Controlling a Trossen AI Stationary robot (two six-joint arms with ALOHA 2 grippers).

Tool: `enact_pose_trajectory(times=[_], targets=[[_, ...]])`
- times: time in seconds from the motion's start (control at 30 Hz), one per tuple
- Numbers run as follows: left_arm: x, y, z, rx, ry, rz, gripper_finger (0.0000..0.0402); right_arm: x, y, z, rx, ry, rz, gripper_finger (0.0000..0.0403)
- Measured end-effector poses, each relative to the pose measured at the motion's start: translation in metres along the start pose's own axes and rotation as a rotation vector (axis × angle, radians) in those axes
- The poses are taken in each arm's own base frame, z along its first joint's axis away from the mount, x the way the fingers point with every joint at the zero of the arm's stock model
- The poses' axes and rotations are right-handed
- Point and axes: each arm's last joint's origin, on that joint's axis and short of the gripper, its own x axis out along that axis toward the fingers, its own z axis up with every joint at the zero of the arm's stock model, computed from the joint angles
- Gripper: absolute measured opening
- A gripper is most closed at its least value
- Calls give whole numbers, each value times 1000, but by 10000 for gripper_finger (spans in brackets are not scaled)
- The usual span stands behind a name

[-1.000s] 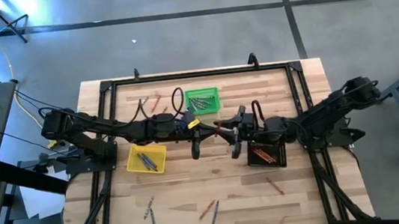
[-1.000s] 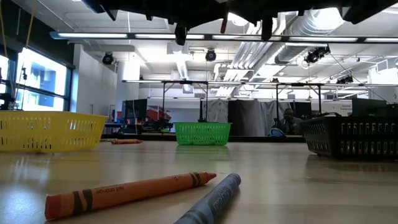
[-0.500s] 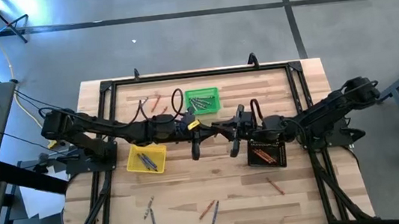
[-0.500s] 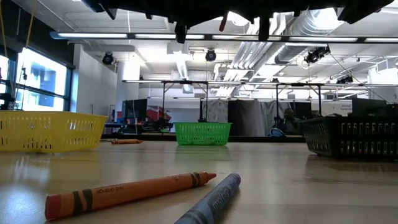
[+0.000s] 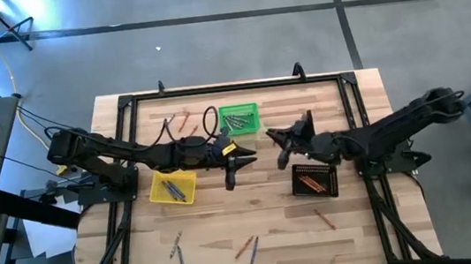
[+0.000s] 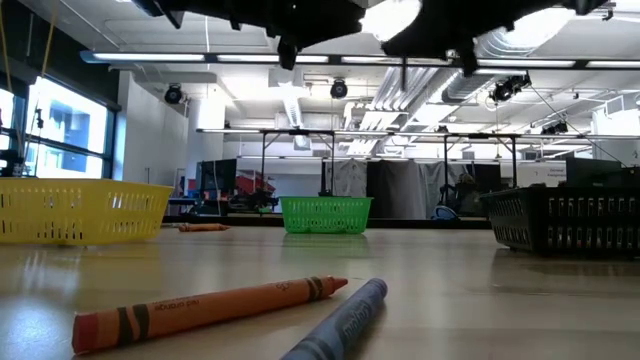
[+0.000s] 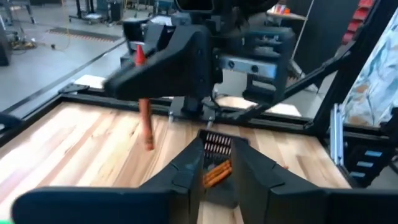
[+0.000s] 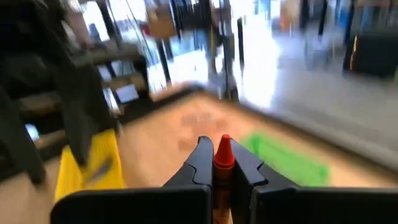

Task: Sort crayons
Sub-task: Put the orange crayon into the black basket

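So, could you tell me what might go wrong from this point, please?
The right gripper holds the orange-red crayon only near one end, so it could slip or swing before reaching the black basket. The left gripper hangs close by, and the two arms might collide above the table.

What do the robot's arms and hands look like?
Both arms are dark, nearly black, built of jointed segments with black cables looping along the left arm. The right arm matches it. Each hand ends in two flat, pointed black fingers.
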Motion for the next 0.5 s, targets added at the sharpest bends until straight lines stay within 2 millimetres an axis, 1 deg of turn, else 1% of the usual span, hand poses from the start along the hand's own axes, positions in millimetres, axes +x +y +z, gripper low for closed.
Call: enact_pose_trajectory(times=[0.07,0.13,0.23,0.3,0.4,0.5], targets=[[0,-1,-3,-3,26,0,81,-10,-7,-5,65,114,8,4],[-1,-2,-6,-13,62,1,86,-20,-11,-14,152,260,38,4],[-1,-2,-10,-21,98,5,87,-36,-10,-33,250,475,36,3],[-1,-2,-11,-20,110,8,86,-48,-9,-43,304,582,12,3],[-1,-2,-10,-21,102,10,84,-62,-6,-55,345,670,-42,3],[-1,-2,-10,-21,101,10,83,-69,-4,-65,353,722,-83,3]])
